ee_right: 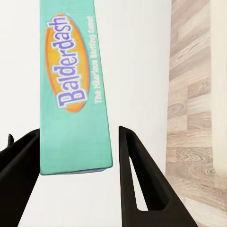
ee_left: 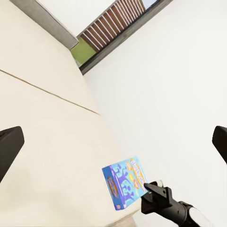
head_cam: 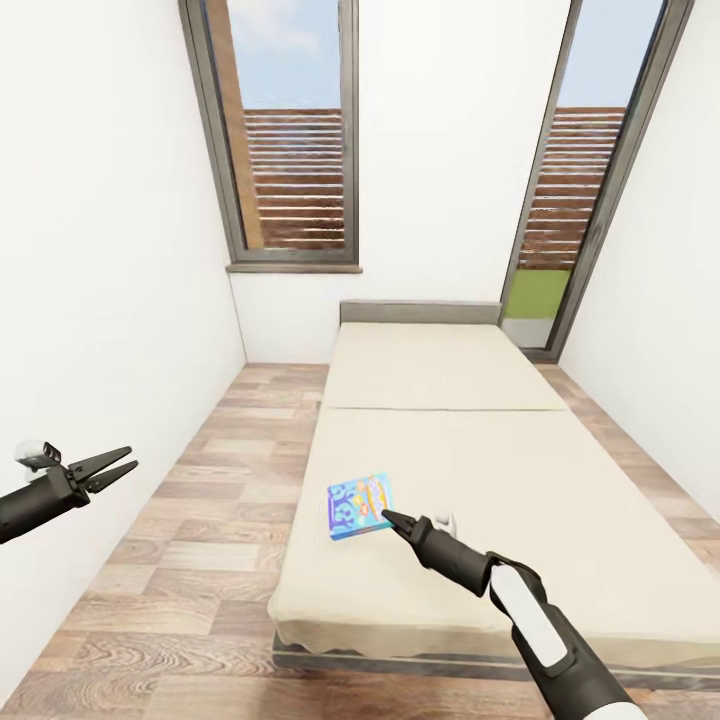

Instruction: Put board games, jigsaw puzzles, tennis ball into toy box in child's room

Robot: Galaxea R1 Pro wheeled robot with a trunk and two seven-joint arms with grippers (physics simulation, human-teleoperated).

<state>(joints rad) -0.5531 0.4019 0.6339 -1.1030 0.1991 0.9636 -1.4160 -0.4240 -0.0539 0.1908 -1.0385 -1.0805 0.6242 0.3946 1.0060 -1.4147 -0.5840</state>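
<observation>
A small blue board game (head_cam: 360,506) is held up over the beige bed (head_cam: 500,470) near its front left corner. My right gripper (head_cam: 388,517) holds the box by its near right edge. In the right wrist view its fingers (ee_right: 137,179) straddle the end of the teal "Balderdash" side (ee_right: 73,90), with a thin gap showing at one finger. The left wrist view shows the same box (ee_left: 124,182) with the right gripper (ee_left: 152,190) at its edge. My left gripper (head_cam: 112,468) hangs open over the floor at the left, holding nothing. The table and toy box are out of view.
The bed (ee_left: 42,118) runs away from me to a grey headboard (head_cam: 420,312) between two tall windows (head_cam: 290,130). White walls close both sides. A strip of wood-plank floor (head_cam: 200,520) lies left of the bed, and a narrower one on the right.
</observation>
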